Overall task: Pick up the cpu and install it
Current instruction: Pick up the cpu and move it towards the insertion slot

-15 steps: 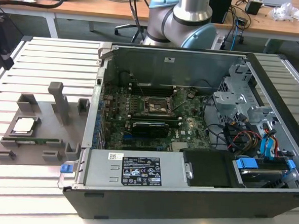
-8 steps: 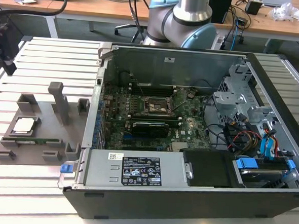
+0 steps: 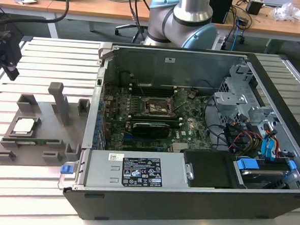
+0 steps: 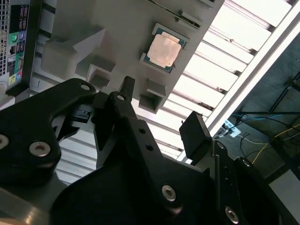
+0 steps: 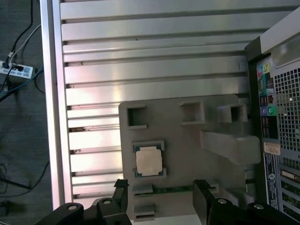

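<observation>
Risk assessment first: gripper [image 5: 161, 190] hung above the grey fixture [image 5: 187, 136], claw spread wide and holding nothing, fingers straddling open air just short of the cpu [image 5: 149, 161]. Judged main hazard was a bad approach: the chip lay low in a nest w/ raised corner lips, so a descent off-centre could likely land a fingertip on a lip or on the metal top rather than on the edges. Thin edges offer little purchase; a skewed or shallow pinch would prob. let it tilt or slip out on lift. A drop or wrong orientation over the socket [image 3: 158, 106] inside the open PC case [image 3: 185, 196] could damage contacts, though no contacts could be made out. Cpu condition: small flat square, pale silver top w/ a warm tint under the lighting, thin green border at the rim, lying level, no visible marks. Location: in its nest on the fixture, on the slatted table [image 3: 41, 50], at the exterior view's left of the case, well apart from the socket.
</observation>
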`<action>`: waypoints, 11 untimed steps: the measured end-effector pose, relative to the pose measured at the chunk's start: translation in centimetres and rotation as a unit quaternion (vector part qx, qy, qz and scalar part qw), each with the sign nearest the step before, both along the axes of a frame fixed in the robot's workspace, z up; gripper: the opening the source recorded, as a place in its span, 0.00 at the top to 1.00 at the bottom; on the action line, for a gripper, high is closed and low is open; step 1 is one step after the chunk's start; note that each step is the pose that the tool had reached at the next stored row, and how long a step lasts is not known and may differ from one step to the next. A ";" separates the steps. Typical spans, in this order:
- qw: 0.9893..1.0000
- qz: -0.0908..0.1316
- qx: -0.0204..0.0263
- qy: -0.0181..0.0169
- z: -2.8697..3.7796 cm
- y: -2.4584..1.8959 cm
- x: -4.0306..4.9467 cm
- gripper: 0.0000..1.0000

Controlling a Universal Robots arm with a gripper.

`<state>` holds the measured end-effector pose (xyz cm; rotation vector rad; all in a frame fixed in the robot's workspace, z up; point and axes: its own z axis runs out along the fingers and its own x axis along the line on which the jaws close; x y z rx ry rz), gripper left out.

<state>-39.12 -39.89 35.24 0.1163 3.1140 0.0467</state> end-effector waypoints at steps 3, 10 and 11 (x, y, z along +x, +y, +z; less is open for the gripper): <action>1.000 0.000 0.000 0.000 -0.28 0.00 0.00 0.34; 1.000 0.000 0.000 0.000 -1.15 0.00 0.00 0.34; 1.000 0.000 0.000 0.000 -1.28 0.00 0.00 0.34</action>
